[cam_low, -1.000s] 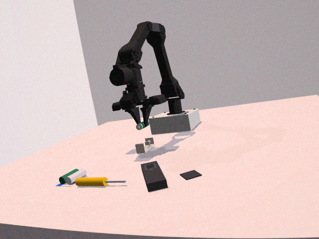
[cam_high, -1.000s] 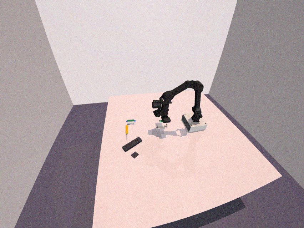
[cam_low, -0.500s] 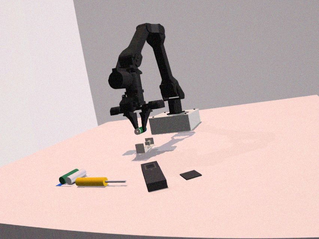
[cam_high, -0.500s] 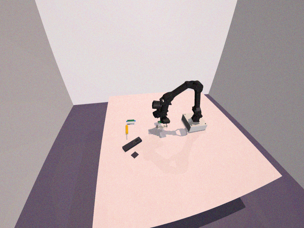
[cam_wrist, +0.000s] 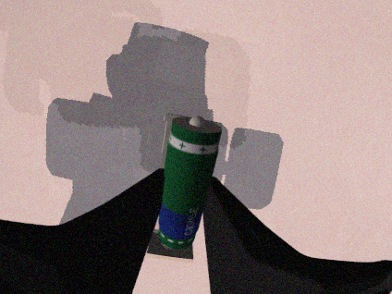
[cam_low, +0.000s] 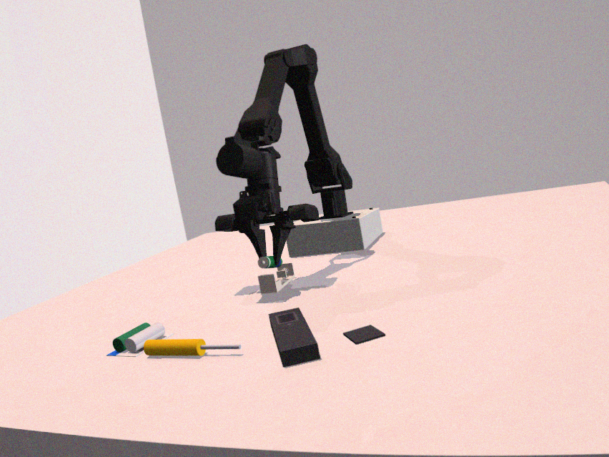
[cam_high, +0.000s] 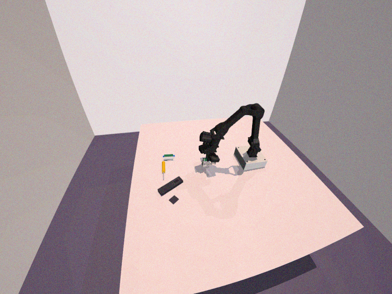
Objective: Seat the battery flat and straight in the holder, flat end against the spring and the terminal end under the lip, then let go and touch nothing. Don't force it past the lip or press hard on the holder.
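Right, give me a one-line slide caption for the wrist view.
Fingers clamp a green-and-blue battery, terminal end forward, directly above the holder it mostly hides.

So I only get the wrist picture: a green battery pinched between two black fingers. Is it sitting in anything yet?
Observer: Not yet. From the side, the battery hangs just above the small grey holder. I can't tell if they touch.
Visitor: Anything else lying around?
Observer: A yellow-handled screwdriver, off to one side on the table.
Visitor: And what is doing the holding?
Observer: A black jointed arm, arching up from a grey box behind the holder.
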Tool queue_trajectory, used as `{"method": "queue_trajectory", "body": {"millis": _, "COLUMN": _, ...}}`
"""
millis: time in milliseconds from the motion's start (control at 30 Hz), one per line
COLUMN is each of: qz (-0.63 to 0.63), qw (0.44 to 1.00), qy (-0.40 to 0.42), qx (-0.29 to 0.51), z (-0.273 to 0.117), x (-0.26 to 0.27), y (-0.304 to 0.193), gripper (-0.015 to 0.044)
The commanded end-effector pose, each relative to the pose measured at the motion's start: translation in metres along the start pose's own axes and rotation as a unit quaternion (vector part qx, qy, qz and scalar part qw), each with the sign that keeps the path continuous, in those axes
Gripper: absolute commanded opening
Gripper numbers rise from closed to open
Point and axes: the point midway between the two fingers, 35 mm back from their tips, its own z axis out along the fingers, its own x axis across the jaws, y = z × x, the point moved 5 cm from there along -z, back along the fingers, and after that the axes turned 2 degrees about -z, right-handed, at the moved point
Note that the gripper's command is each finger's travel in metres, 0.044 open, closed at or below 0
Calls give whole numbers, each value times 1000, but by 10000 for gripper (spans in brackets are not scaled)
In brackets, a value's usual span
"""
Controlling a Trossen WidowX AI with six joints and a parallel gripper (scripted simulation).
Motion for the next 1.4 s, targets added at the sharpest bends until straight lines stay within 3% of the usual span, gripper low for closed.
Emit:
{"method": "queue_trajectory", "body": {"millis": 0, "qz": 3, "qw": 1000, "qy": -1, "qx": -13, "z": 1, "x": 1, "y": -2, "gripper": 69}}
{"method": "queue_trajectory", "body": {"millis": 1367, "qz": 4, "qw": 992, "qy": -9, "qx": -129, "z": 17, "x": 3, "y": -27, "gripper": 69}}
